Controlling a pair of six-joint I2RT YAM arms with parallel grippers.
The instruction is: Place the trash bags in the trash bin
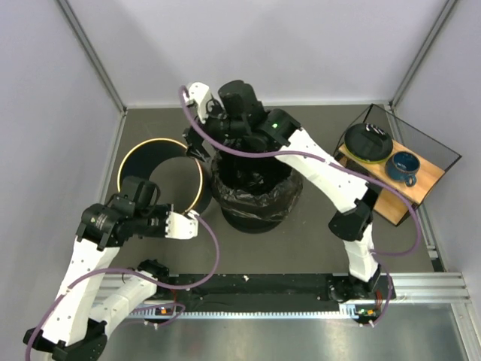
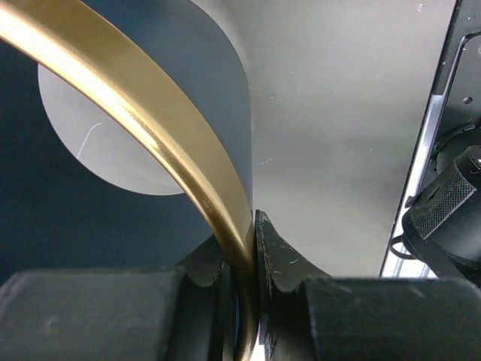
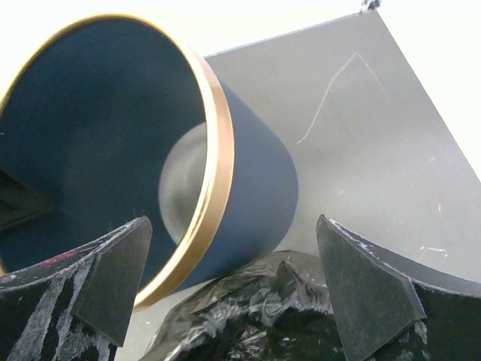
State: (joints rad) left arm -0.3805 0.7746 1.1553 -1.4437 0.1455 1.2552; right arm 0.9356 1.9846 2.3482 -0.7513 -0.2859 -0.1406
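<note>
The bin (image 1: 154, 177) sits at 9 o'clock on the table (image 1: 316, 248), standing so that its gold-rimmed mouth faces up. Its navy wall stands upright on the surface. The left gripper (image 2: 252, 226) is clamped on the rim at the bin's 5 o'clock point, with one finger inside the wall and one outside, the gold band pinched between them.

The bag (image 1: 255, 188) is outside the bin, just beside it at the bin's 3 o'clock. It lines a round black bucket at the table's centre, its mouth open. The dark round shape below it is the bucket.

The right gripper (image 3: 233, 222) hangs by the gold rim at the bin's upper right, left of the bag. Its jaws are spread wide and hold nothing. In the right wrist view the crumpled film lies just below and between the two fingers, with the bin's mouth beyond it.

At 2 o'clock a wooden board (image 1: 391, 199) carries a blue cup (image 1: 403, 167) and a black round item (image 1: 367, 143), well apart from the bag.
</note>
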